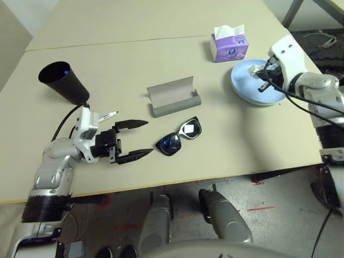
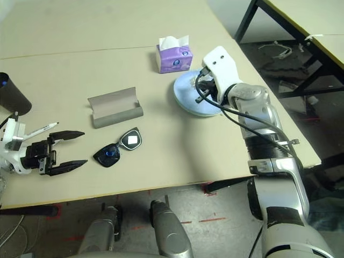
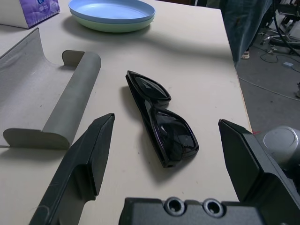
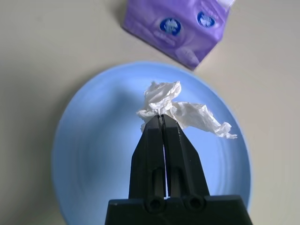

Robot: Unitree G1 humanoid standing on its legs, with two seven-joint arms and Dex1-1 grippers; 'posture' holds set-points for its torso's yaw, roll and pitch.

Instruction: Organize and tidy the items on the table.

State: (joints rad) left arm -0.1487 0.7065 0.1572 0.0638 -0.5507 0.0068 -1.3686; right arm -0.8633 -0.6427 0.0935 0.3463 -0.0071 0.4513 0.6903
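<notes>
Black and cone-shaped, the cup (image 1: 63, 80) stands upright at the left end of the beige table (image 1: 134, 59), its open mouth facing up, with something blue showing inside. Just beside it, a white marker (image 1: 107, 115) lies on the tabletop close to the left arm. The left gripper (image 1: 140, 138) sits low over the table with its two black fingers (image 3: 89, 159) spread wide apart and holding nothing; it points toward the black sunglasses (image 1: 179, 136), which lie folded shut on the table just past the fingertips, not touched. Beyond the sunglasses, the grey glasses case (image 1: 173, 95) rests open, its lid standing up and its rounded trough facing the sunglasses. Further right and farther back stands the purple tissue box (image 1: 229, 45), a white tissue poking out of its top. Near it, toward the right edge of the table, the light-blue plate (image 4: 93, 154) sits stacked on the green plate (image 3: 112, 26). The right gripper (image 4: 162, 121) hangs above this stack with its fingers pressed together, pinching the crumpled white tissue (image 4: 180, 110) at their tips. The tissue spreads out to either side of the fingertips over the plate's middle; whether it touches the plate cannot be told.
</notes>
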